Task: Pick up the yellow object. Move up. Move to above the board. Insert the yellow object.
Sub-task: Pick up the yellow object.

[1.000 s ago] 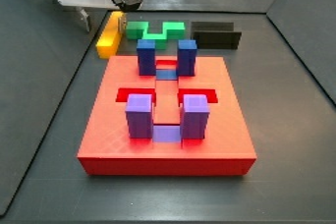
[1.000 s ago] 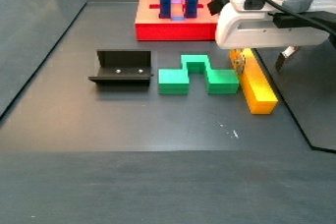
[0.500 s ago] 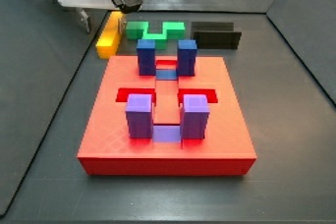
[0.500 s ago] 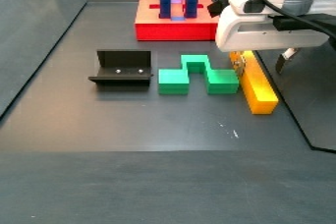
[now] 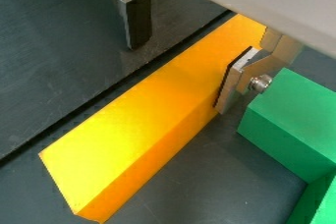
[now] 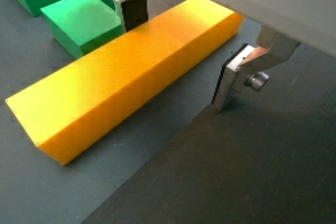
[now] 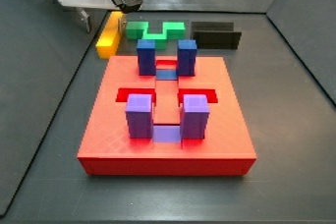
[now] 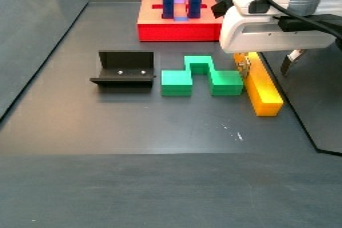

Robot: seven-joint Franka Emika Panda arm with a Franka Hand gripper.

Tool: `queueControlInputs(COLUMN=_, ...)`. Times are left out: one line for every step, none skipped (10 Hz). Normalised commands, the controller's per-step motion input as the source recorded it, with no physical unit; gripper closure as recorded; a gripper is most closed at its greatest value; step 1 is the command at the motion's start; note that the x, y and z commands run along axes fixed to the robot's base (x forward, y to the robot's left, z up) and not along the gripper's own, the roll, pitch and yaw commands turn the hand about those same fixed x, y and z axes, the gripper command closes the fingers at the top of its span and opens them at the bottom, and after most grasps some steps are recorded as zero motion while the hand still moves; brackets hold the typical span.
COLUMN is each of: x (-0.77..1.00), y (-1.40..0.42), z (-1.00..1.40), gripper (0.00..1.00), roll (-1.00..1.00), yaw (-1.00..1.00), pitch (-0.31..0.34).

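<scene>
Long yellow-orange rectangular bar lies flat on the dark floor beside the green notched block. Gripper straddles it near the middle, jaws open, apparently not touching. Bar looks rigid, smooth, light; grip across the long faces.

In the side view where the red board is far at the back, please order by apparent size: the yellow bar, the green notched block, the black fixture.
1. Green notched block and long yellow-orange rectangular bar: too alike to rank; the gripper, jaws straddling it, hides part of the bar.
2. Black L-shaped fixture: smallest.
</scene>
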Motion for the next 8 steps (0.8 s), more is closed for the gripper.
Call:
queueControlInputs(x=0.01, y=0.0, z=-0.25, gripper=0.0, roll=0.06, yaw=0.0, pitch=0.0)
queueControlInputs(x=0.0, y=0.0, z=-0.22, gripper=0.0, roll=0.06, yaw=0.0, pitch=0.0)
queueControlInputs(x=0.0, y=0.0, z=-0.01, gripper=0.0, roll=0.04, yaw=0.0, pitch=0.0)
queueControlInputs(x=0.0, y=0.0, z=0.0, gripper=0.0, roll=0.01, yaw=0.0, pitch=0.0)
queueControlInputs(x=0.0, y=0.0, z=0.0, gripper=0.0, roll=0.06, yaw=0.0, pitch=0.0)
queueControlInputs(x=0.0, y=0.0, z=0.0, gripper=0.0, roll=0.04, yaw=0.0, pitch=0.0)
queueControlInputs(x=0.0, y=0.0, z=0.0, gripper=1.0, roll=0.0, yaw=0.0, pitch=0.0)
queueControlInputs(x=0.0, y=0.0, z=0.0, gripper=1.0, roll=0.0, yaw=0.0, pitch=0.0)
